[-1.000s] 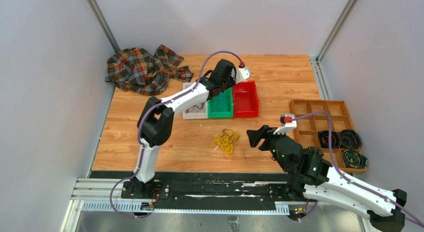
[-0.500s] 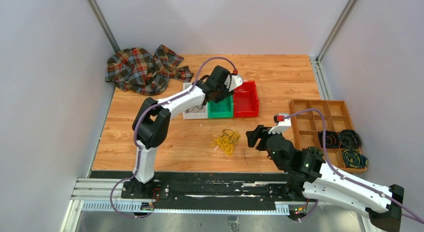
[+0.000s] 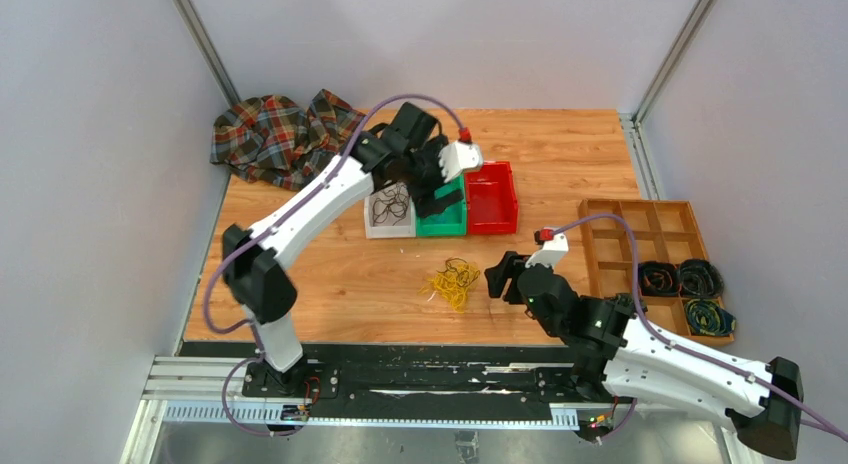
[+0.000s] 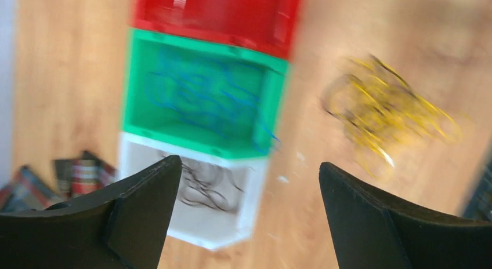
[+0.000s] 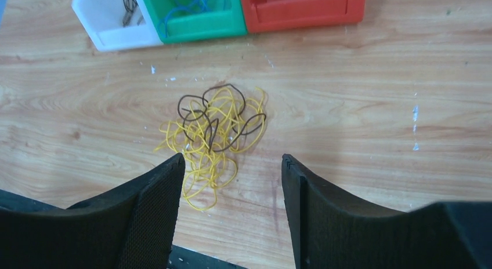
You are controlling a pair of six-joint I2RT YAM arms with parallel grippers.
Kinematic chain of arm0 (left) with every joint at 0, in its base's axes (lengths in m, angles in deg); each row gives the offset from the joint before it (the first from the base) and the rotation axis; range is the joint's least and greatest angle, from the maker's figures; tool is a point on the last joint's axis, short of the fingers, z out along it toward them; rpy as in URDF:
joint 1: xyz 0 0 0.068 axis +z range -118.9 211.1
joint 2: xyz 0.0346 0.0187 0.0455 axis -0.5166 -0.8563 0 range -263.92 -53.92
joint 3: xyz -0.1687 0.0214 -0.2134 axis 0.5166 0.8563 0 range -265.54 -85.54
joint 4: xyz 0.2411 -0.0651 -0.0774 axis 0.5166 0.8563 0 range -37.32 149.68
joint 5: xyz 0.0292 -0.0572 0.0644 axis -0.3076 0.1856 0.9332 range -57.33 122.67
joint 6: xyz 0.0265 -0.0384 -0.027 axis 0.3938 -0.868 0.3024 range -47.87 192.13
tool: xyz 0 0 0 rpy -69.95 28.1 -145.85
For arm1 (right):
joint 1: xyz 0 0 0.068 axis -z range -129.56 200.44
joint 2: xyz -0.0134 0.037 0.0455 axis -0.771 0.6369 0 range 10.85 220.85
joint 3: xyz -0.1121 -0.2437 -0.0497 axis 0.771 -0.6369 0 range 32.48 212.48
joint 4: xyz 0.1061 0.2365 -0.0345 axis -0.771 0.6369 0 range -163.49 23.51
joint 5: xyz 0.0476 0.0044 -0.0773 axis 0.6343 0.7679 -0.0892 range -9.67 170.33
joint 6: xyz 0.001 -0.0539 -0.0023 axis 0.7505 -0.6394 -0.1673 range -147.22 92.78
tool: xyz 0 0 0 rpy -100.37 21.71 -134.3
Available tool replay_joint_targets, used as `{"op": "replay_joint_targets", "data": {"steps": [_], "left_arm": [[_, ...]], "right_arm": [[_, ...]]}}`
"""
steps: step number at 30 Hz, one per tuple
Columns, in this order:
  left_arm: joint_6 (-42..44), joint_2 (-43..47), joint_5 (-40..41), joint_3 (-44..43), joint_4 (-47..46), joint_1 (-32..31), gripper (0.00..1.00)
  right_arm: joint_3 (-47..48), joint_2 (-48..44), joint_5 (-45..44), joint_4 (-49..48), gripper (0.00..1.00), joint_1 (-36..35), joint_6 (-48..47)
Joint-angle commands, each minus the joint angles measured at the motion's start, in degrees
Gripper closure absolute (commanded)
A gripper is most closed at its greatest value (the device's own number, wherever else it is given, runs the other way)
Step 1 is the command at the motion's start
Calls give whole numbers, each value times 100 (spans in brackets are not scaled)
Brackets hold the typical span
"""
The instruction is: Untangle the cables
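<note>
Nearest, the right claw (image 3: pixel 497 277) (jaws parted, holding nothing) sits low over the desk (image 3: pixel 560 164), its arm reaching leftward from its base. The cables (image 5: pixel 214 135), a yellow tangle with a few black loops threaded through, lie loose on the desk just ahead of it. In the wrist view they sit roughly centred between its fingers, with no clear long axis. Farther off, the left claw (image 3: pixel 440 189), likewise open and empty, hangs above the green bin (image 3: pixel 445 224). The right arm is judged the nearer.
</note>
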Motion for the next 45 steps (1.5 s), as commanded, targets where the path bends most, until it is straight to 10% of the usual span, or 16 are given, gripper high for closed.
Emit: {"op": "replay_joint_targets", "data": {"steps": [1, 13, 30, 36, 45], "left_arm": [[588, 1100, -1426, 1340, 1090, -151, 8], [-513, 1181, -1214, 3841, -834, -648, 24], [-827, 490, -701, 4330, -1847, -672, 53], [-770, 1239, -90, 4241, -1530, -665, 93], [-847, 2161, -810, 2555, 821, -606, 99]], "right_arm": [[40, 369, 398, 30, 39, 100, 402], [-157, 487, 615, 24, 44, 175, 617], [-167, 228, 486, 132, 47, 249, 554], [-129, 182, 499, -150, 47, 250, 282], [-61, 389, 1579, -1866, 33, 206, -1316]]}}
